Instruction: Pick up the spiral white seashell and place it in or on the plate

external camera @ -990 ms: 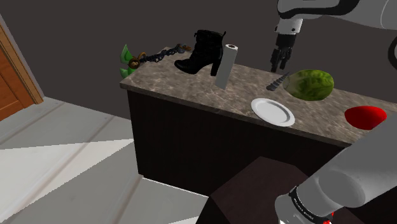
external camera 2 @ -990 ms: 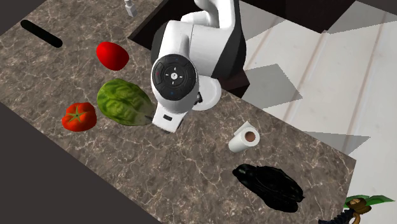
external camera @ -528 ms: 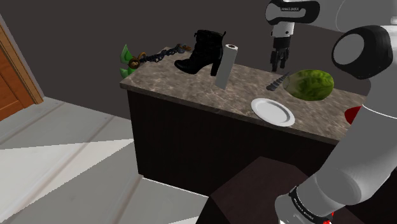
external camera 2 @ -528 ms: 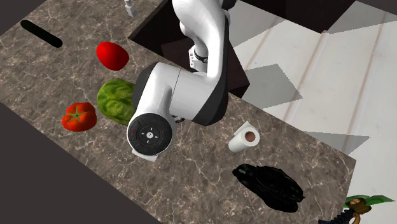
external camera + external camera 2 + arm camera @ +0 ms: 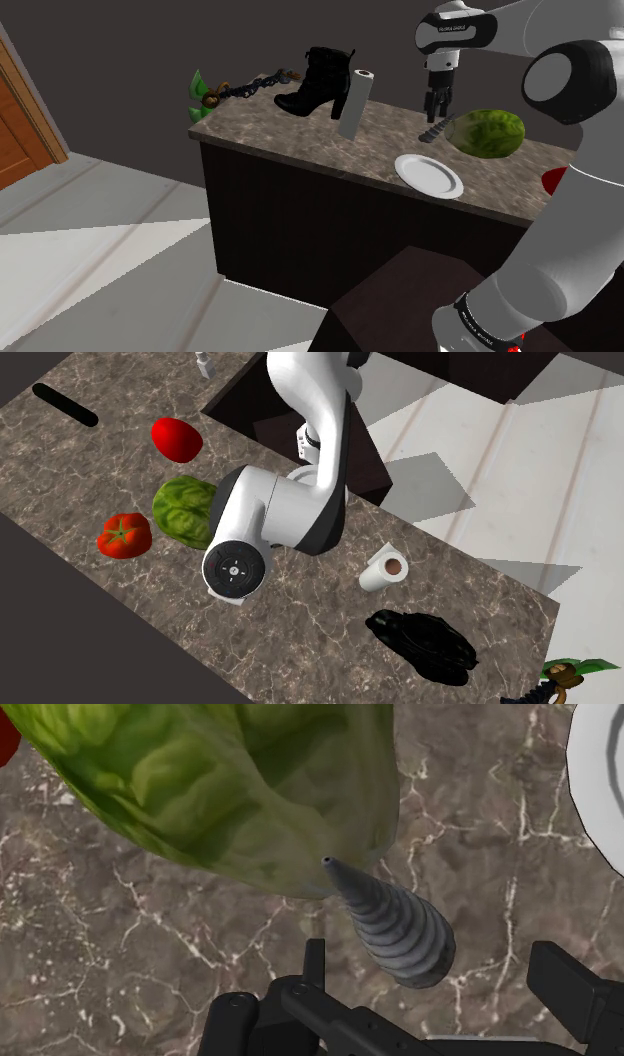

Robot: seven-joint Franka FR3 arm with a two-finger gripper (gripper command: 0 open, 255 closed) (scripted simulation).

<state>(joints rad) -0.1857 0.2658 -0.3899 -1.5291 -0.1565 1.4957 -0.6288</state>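
A grey spiral seashell lies on the marble counter, its tip touching a green lettuce head. In the shoulder view the seashell sits just behind the white plate. My black gripper hangs straight above the shell, fingers pointing down. In the wrist view the gripper is open; its fingers stand wide apart on either side of the shell's broad end without touching it. The plate's rim shows beyond the right finger. In the second exterior view the arm covers the shell and plate.
A paper towel roll and a black boot stand toward the shoulder view's left, a green-bladed axe at the corner. The lettuce is beside the shell. A tomato and a red bowl lie past it.
The arm has swung over the counter, and the gripper has come down a little, closer over the shell. Its fingers have stayed open. No object has moved.
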